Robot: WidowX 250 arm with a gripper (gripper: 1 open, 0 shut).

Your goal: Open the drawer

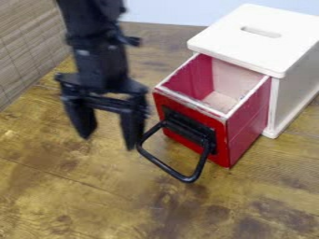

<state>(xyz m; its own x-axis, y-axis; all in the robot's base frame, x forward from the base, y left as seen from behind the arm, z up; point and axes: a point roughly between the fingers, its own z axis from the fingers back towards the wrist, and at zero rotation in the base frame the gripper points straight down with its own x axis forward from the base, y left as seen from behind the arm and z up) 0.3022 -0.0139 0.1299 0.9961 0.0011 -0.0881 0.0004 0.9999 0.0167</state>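
The red drawer [247, 127] stands pulled out of the white cabinet [268, 42], and its pale beige inside shows from above. Its black wire-loop handle [167, 166] hangs from the red front and rests down toward the table. My black gripper [111, 140] points straight down just left of the drawer front. It is open, with nothing between its fingers [132, 126]. The right finger stands close beside the handle's left end, a little apart from it.
The wooden table [75, 201] runs in front and to the left. A woven brown panel [25, 47] stands along the left edge. The white cabinet with its slotted top fills the back right.
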